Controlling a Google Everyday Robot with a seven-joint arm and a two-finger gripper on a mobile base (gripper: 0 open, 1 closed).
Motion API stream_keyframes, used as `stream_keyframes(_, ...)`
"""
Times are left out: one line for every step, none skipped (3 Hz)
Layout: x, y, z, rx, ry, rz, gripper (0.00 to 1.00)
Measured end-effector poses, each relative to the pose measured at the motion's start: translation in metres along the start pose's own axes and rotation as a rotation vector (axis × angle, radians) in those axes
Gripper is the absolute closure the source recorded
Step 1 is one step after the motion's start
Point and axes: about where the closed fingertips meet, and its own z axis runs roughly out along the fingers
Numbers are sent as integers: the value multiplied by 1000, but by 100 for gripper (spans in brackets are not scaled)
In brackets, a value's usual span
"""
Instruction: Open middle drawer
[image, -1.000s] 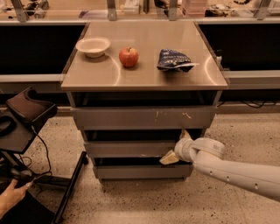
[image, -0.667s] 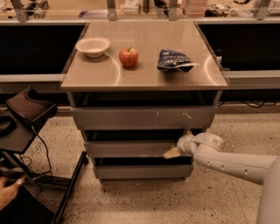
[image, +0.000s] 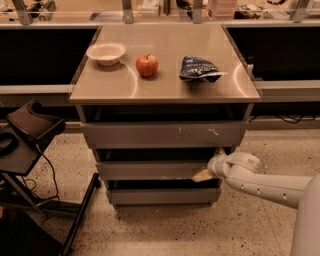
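Steel cabinet (image: 165, 90) stands mid-frame, its flat top overhanging the three grey drawer fronts below. Top drawer (image: 162, 134) is tallest, with pale scratches toward its right side; below a dark gap comes the middle drawer (image: 150, 170), a shallow plain front running nearly the full width of the cabinet; then another dark gap and the bottom drawer (image: 162, 196), shortest and lowest. The fronts narrow a little from top to bottom. Gripper (image: 202, 175) sits at the right end of the middle drawer, its tan tip against the lower right corner of that front, just under the gap; it is open. White arm (image: 265, 184) reaches in low from the right edge of the frame, wrist bulging just beside the cabinet's right corner. On the top: pale bowl (image: 106, 53) near the left edge, red apple (image: 147, 65) just right of it, crumpled blue bag (image: 199, 69) further right; all three apart from one another and back from the front edge. Speckled floor (image: 165, 230) in front of the drawers is open. Left side is tighter: a black stand (image: 35, 125) with slanting legs, one leg ending near the cabinet's lower left corner
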Motion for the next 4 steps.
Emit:
stream_keyframes(2,16,21,-33,22,-54,0)
stream_keyframes(1,18,24,-38,25,-64,0)
stream_keyframes(1,18,24,-38,25,-64,17)
stream_keyframes(1,18,24,-38,25,-64,41)
